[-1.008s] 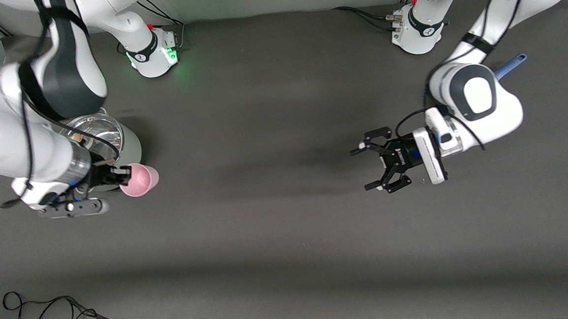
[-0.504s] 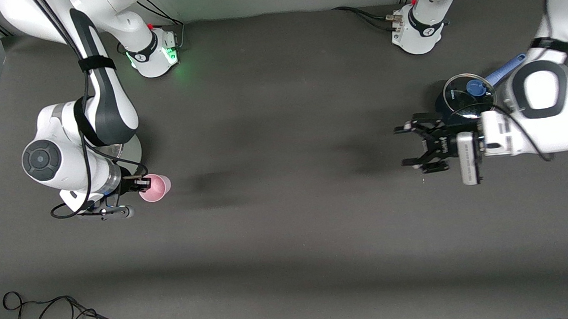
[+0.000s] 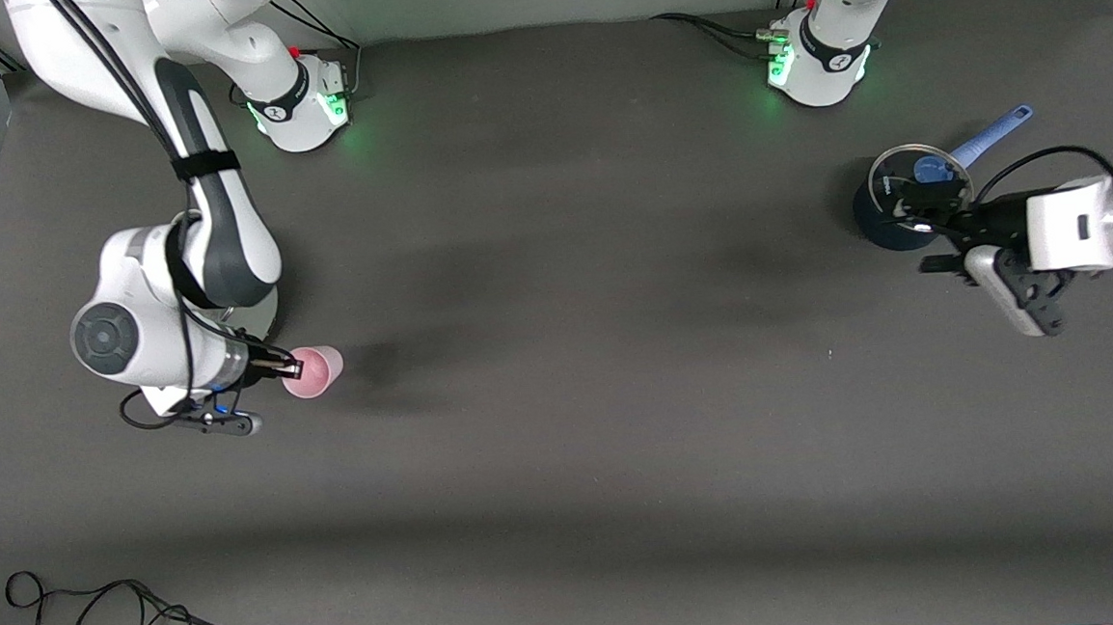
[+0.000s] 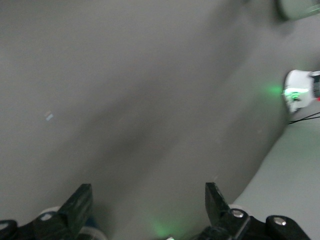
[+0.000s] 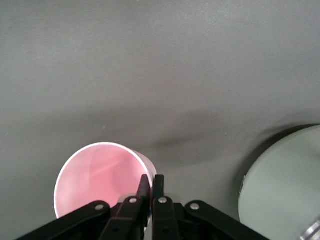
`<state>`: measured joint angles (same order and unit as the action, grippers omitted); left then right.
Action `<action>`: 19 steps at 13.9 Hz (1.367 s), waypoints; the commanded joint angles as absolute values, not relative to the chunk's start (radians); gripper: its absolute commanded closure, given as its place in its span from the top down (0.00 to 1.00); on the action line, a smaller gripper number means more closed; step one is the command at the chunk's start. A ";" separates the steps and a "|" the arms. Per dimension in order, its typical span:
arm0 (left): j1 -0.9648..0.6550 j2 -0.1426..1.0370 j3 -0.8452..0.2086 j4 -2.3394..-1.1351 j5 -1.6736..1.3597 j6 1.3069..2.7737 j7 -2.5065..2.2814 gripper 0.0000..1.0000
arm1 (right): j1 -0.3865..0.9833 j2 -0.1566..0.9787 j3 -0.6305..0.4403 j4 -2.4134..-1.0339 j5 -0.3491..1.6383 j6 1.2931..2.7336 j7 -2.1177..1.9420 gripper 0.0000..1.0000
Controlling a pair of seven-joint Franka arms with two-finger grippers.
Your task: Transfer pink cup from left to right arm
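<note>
Front view: the small pale-pink plastic cup (image 3: 313, 371) is at the right arm's end of the dark grey tabletop (image 3: 562, 399). The right tool (image 3: 291, 369) has pinched the cup's rim between its thin black fingers. One finger is inside the cup and one is outside. The cup is tipped, so its open mouth shows to the right wrist camera. It is just beside the round pale-green pot (image 3: 261, 306), and nearer to the front camera than that pot. The white right arm (image 3: 170, 307) covers most of the pot.

In the right wrist view, the pink cup (image 5: 102, 175) sits right at the fingertips (image 5: 151, 187), which are almost together on the rim. The green pot (image 5: 280, 185) is close by.

The left tool (image 3: 938, 231) is at the left arm's end of the tabletop, well apart from the green pot. It hangs over the edge of a dark round pot with a glass lid and a blue handle (image 3: 907, 196). In the left wrist view, its black claw fingers (image 4: 75, 207) are spread wide with nothing between them.
</note>
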<state>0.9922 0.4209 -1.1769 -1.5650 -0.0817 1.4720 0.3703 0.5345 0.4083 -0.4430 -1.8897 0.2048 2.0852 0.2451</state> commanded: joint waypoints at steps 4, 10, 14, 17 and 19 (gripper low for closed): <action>0.991 0.259 -1.152 -1.522 0.153 1.425 0.131 1.00 | 0.526 0.480 -0.459 -1.936 0.221 2.250 0.250 0.00; 1.019 0.214 -1.132 -1.548 0.205 1.443 -0.077 1.00 | 0.512 0.447 -0.466 -1.934 0.221 2.225 0.250 1.00; 1.034 0.114 -1.132 -1.640 0.199 1.526 -0.135 1.00 | 0.492 0.345 -0.474 -1.905 0.221 2.097 0.250 1.00; 1.035 0.092 -1.131 -1.644 0.198 1.528 -0.137 1.00 | 0.495 0.286 -0.482 -1.812 0.221 1.932 0.265 1.00; 1.026 0.097 -1.108 -1.640 0.193 1.525 -0.120 1.00 | 0.495 0.261 -0.502 -1.720 0.221 1.797 0.264 1.00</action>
<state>1.0142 0.1373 -1.1308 -1.6168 0.1966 1.5058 -0.1304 0.4924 0.2865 -0.4835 -1.7973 0.2118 1.9065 0.2502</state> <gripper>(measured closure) 0.000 0.009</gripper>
